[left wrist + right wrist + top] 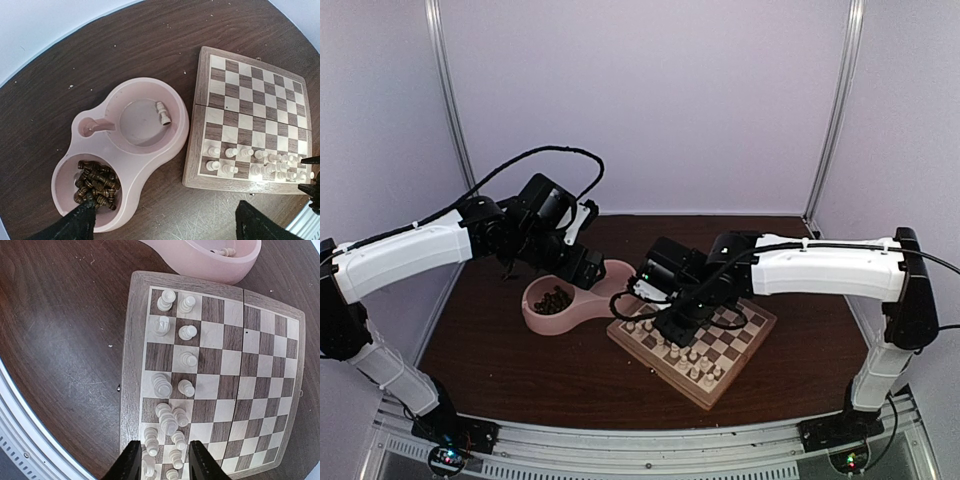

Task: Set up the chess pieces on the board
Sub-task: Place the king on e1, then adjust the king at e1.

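Toppling risk
Right gripper (162,460), parted and empty, hovers above crowded chess pieces (170,420) at 6 o'clock of the board (260,365); sideways drift once lowered would tip neighbours. Left gripper (166,207) gapes empty.

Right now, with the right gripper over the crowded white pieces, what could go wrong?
The right gripper hangs open above tightly packed white pieces along one edge of the board; lifting crookedly or shifting sideways might topple neighbours.
One white piece lies in the pink dish close to the bowl wall, so the open left gripper may struggle to fit a finger behind it.
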